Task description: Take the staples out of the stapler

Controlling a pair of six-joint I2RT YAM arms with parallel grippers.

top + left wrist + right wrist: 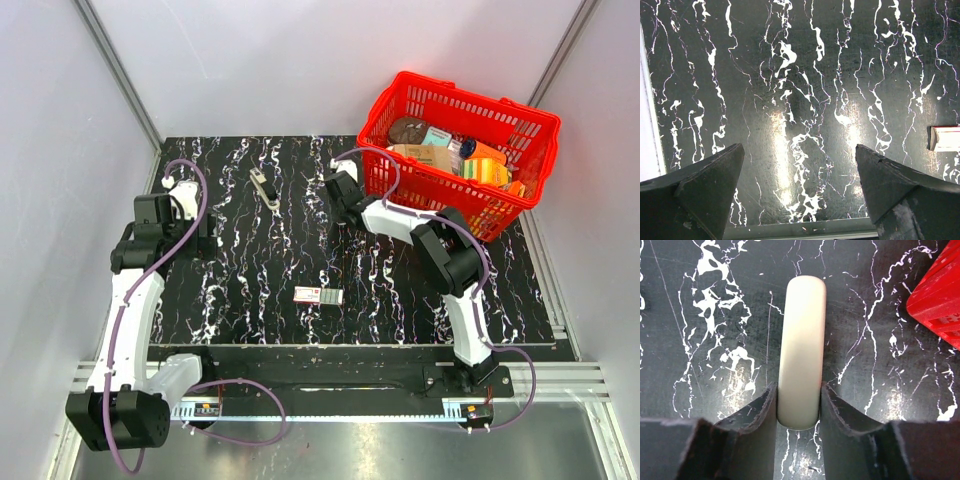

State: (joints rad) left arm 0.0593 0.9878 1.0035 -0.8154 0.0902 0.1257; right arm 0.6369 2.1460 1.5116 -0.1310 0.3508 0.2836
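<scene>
A small thing, black with silver-grey metal, lies on the black marbled table (250, 260) at the back, left of centre. No staple strip shows in any view. My right gripper (333, 210) is closed on the stapler. In the right wrist view the right gripper (799, 390) is shut on the cream rounded stapler (801, 340) just above the table. My left gripper (188, 238) is near the table's left edge. In its wrist view the left gripper (799, 150) is open and empty.
A red basket (520, 130) full of groceries stands at the back right; its corner shows in the right wrist view (937, 295). A small red-and-white box (318, 295) lies mid-table and shows at the right edge of the left wrist view (945, 138).
</scene>
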